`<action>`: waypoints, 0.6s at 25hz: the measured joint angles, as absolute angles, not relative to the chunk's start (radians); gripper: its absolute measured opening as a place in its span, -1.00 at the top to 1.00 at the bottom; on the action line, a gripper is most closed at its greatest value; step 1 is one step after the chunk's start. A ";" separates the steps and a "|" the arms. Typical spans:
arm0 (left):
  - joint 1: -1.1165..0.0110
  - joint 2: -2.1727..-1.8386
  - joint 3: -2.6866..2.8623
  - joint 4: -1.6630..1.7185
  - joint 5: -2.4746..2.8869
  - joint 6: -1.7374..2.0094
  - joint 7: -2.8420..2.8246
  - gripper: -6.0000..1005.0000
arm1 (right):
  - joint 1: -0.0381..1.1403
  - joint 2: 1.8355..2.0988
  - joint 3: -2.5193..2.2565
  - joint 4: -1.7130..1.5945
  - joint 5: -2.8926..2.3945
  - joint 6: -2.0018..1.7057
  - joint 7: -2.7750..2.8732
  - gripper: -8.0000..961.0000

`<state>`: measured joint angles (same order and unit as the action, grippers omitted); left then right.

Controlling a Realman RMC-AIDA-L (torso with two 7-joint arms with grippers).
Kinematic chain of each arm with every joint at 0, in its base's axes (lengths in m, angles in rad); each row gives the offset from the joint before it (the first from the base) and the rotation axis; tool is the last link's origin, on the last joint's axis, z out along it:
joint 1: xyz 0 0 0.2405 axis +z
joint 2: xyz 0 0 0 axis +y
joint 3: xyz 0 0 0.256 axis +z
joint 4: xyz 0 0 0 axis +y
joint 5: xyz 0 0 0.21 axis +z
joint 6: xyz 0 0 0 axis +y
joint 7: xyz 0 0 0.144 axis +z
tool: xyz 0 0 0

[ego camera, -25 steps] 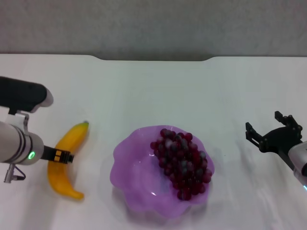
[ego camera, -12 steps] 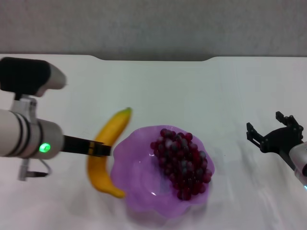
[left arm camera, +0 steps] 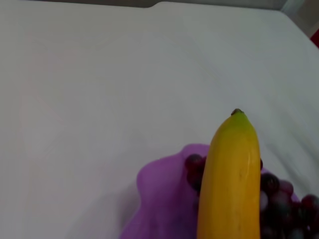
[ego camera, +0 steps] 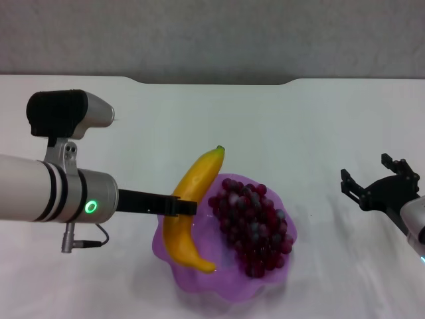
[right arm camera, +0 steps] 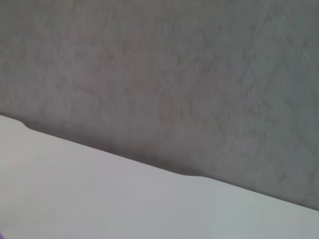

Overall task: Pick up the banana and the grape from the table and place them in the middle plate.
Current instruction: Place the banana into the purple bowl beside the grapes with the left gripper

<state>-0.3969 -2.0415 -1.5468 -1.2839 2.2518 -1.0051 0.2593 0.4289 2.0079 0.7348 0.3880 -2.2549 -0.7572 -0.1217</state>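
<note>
My left gripper [ego camera: 180,207] is shut on the yellow banana [ego camera: 188,209] and holds it in the air over the left part of the light purple middle plate [ego camera: 179,269]. The banana [left arm camera: 231,184] fills the near part of the left wrist view, stem tip pointing away, with the plate [left arm camera: 162,194] below it. The dark red-purple grape bunch [ego camera: 252,223] lies in the plate's right half and shows beside the banana in the left wrist view [left arm camera: 271,196]. My right gripper [ego camera: 377,183] is open and empty, parked at the table's right side.
The white table [ego camera: 265,126] has a shallow notch in its far edge [ego camera: 212,81]. A grey wall runs behind it. The right wrist view shows only the table's far edge [right arm camera: 149,167] and the wall.
My left gripper has lifted the banana off the table and carried it to the right, from beside the plate to above the plate's left part. The right arm has not moved.
</note>
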 joint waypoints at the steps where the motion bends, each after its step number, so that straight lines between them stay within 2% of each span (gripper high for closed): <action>1: -0.409 -2.042 -1.556 -1.255 2.233 -0.996 0.268 -0.01 | 0.429 2.008 0.735 0.389 -2.255 -0.757 -0.122 -0.84; 7: -0.452 -2.042 -1.590 -1.114 2.120 -0.948 0.349 -0.01 | 0.432 2.008 0.735 0.389 -2.255 -0.753 -0.122 -0.84; 15: -0.439 -2.046 -1.546 -1.047 2.093 -0.830 0.356 -0.01 | 0.431 2.008 0.735 0.390 -2.255 -0.756 -0.122 -0.84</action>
